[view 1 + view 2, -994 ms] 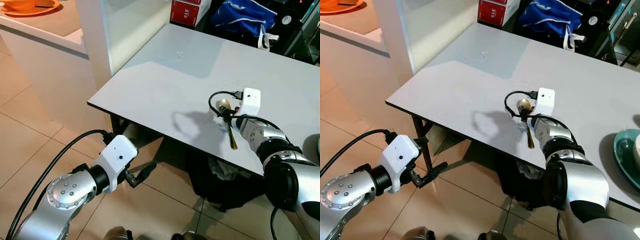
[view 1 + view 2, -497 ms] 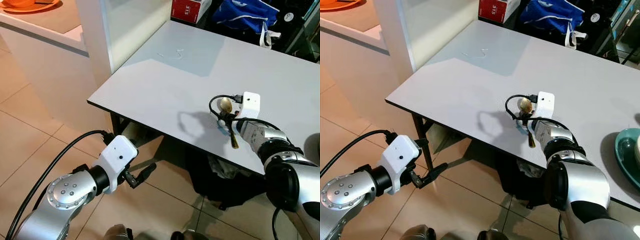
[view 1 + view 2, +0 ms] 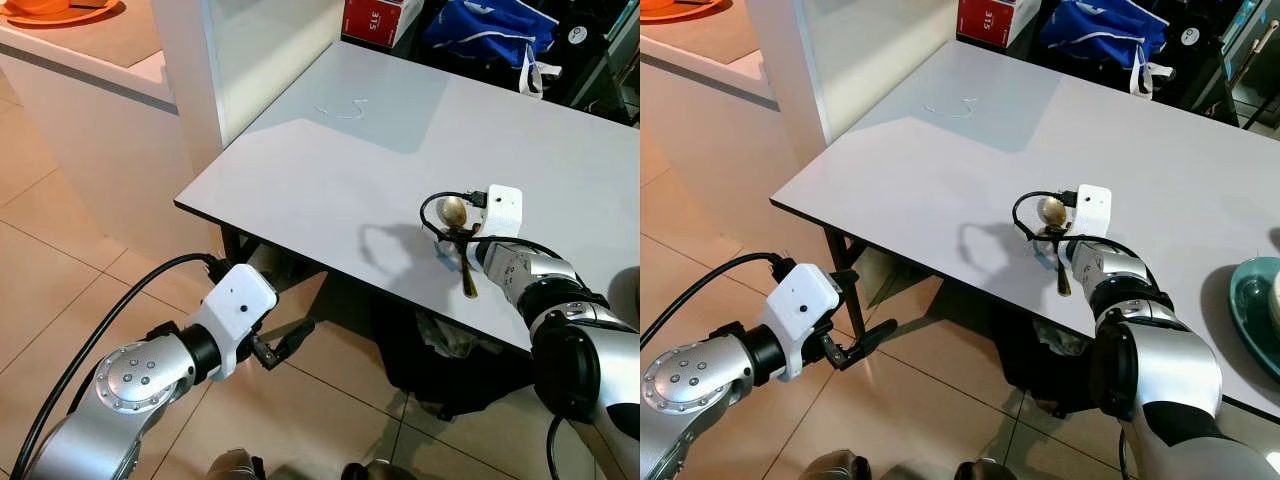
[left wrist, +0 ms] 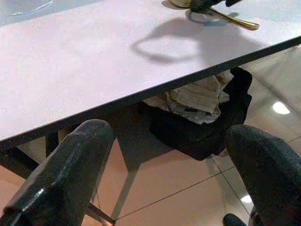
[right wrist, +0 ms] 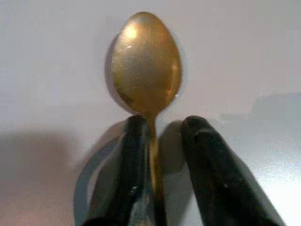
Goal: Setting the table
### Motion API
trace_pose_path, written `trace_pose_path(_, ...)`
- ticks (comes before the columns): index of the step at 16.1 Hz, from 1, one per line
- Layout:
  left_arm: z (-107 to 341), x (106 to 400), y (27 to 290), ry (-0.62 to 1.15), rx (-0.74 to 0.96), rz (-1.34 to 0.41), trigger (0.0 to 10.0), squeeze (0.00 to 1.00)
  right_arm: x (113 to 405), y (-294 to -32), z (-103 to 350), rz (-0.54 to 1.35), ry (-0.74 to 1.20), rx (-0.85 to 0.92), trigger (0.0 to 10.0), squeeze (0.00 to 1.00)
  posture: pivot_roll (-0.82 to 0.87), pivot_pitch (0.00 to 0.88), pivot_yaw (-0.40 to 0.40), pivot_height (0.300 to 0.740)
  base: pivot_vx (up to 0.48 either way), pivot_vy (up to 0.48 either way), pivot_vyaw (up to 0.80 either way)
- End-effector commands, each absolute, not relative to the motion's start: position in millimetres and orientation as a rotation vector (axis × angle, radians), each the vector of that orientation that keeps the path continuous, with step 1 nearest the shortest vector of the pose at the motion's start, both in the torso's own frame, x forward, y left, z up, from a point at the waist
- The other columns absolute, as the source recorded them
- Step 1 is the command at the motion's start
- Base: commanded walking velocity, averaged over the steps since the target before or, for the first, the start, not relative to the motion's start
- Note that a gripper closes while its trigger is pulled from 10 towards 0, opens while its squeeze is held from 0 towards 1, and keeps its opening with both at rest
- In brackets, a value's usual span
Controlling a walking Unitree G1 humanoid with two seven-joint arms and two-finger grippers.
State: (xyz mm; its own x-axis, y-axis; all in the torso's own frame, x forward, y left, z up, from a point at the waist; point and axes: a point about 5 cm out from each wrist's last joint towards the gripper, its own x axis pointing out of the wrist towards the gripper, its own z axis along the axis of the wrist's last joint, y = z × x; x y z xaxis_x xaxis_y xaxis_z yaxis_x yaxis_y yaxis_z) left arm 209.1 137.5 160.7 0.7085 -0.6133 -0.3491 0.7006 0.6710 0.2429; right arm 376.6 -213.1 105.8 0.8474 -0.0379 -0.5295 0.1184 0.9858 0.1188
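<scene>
A: Where's the gold spoon?

B: Lying on the white tabletop near its front edge; the right gripper has its jaws loosely astride the handle, one finger apart from it.

A: The left gripper?

B: Below that edge, jaws wide, holding nothing.

A: Progress?

B: Early, I judge: a teal plate sits right of the spoon. Behind the tabletop, a red box reads "375".

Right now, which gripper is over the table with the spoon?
The right gripper: its fingers straddle the gold spoon handle on the white table. The left gripper hangs below the table edge, over floor.
</scene>
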Motion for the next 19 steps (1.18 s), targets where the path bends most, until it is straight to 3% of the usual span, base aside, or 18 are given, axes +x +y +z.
trace_pose_path(1, 161, 210, 136, 0.243, 0.372, -0.757, 10.0, 0.00, 368, -215, 92, -0.091, 0.623, 0.148, 0.0, 0.00, 0.14, 0.076, -0.100, 0.740, 0.000, 0.000, 0.00)
trace_pose_path(9, 161, 213, 136, 0.234, 0.374, -0.756, 10.0, 0.00, 366, -211, 87, -0.087, 0.646, 0.141, 0.0, 0.00, 0.14, 0.064, -0.102, 0.740, 0.000, 0.000, 0.00)
trace_pose_path(17, 161, 216, 135, 0.226, 0.373, -0.753, 10.0, 0.00, 366, -205, 84, -0.214, 0.658, 0.338, 0.0, 0.00, 0.14, 0.056, -0.107, 0.740, 0.000, 0.000, 0.00)
trace_pose_path(19, 162, 216, 135, 0.225, 0.374, -0.751, 10.0, 0.00, 366, -207, 84, -0.227, 0.661, 0.298, 0.0, 0.00, 0.14, 0.054, -0.108, 0.740, 0.000, 0.000, 0.00)
